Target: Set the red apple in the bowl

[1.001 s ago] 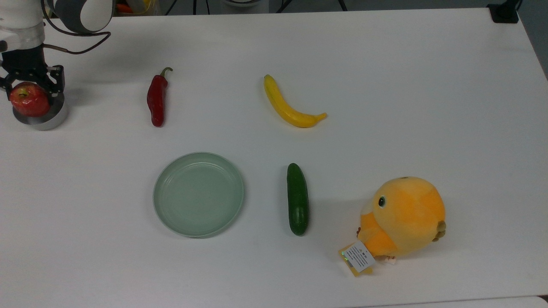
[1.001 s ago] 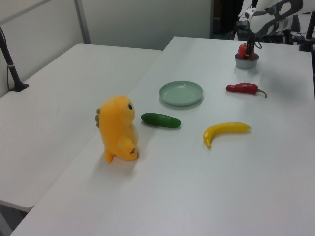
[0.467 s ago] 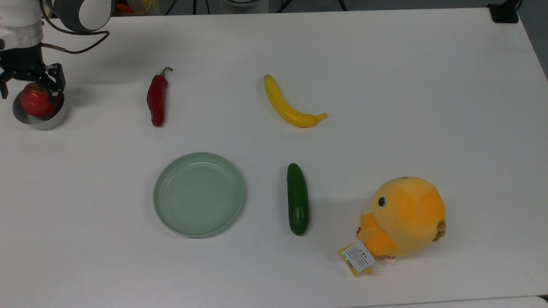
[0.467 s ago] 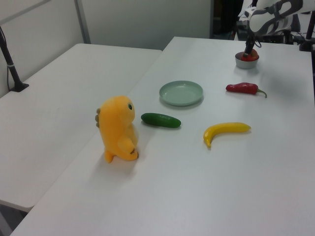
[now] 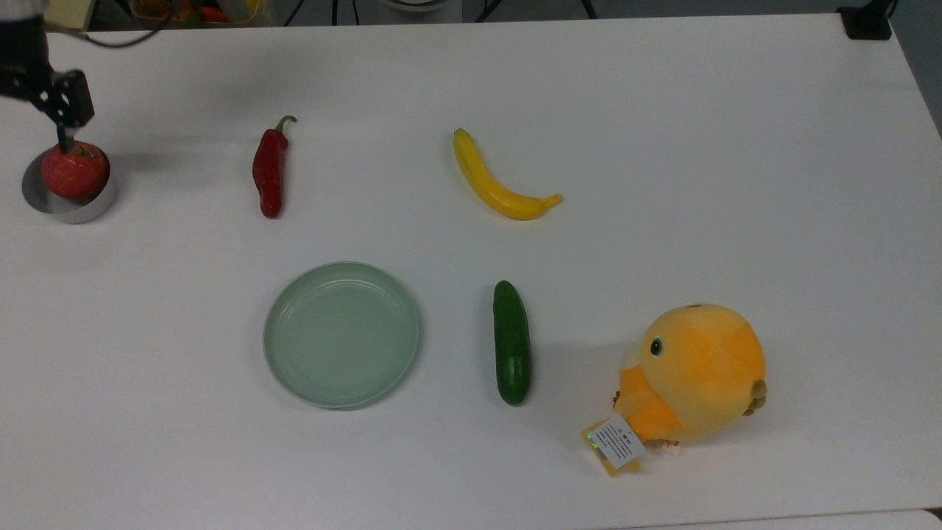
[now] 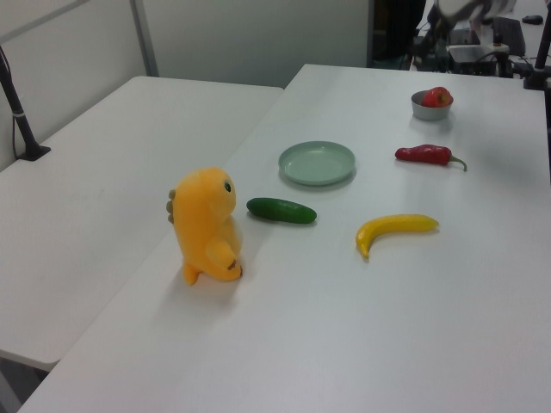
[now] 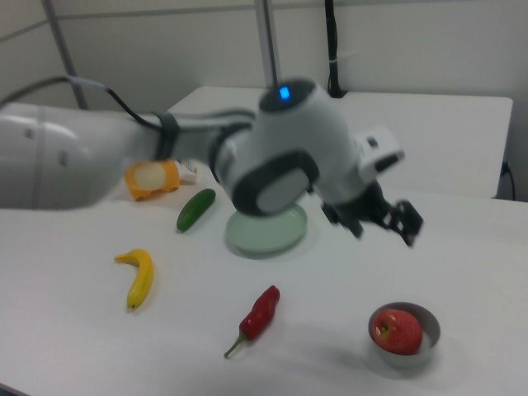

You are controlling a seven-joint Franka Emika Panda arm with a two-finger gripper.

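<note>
The red apple [image 5: 73, 171] sits inside the bowl [image 5: 68, 207], filling most of it, with its top rising above the grey rim; in the right view the same apple [image 7: 398, 330] rests in the bowl [image 7: 404, 350] near the table's front edge, and in the left view the apple [image 6: 437, 95] and bowl [image 6: 430, 107] stand at the far end of the table [image 5: 662, 147]. The gripper [image 5: 59, 110] hangs above and just beyond the apple at the top view's left edge, clear of the fruit; 1 dark finger [image 5: 63, 137] points down toward the apple's top, and whether it touches cannot be told. In the right view the gripper [image 7: 400, 223] is raised above the table, apart from the bowl, and its fingers hold nothing; how wide they are spread cannot be told. A dark-red chili pepper [image 5: 270, 172] lies to the right of the bowl in the top view, well apart from it. Further to the top view's right lies a yellow banana [image 5: 494, 188]. Nearer the camera, a pale-green plate [image 5: 341, 334] lies beside a green cucumber [image 5: 511, 343], and an orange plush toy [image 5: 692, 374] with a paper tag stands at the top view's lower right.
</note>
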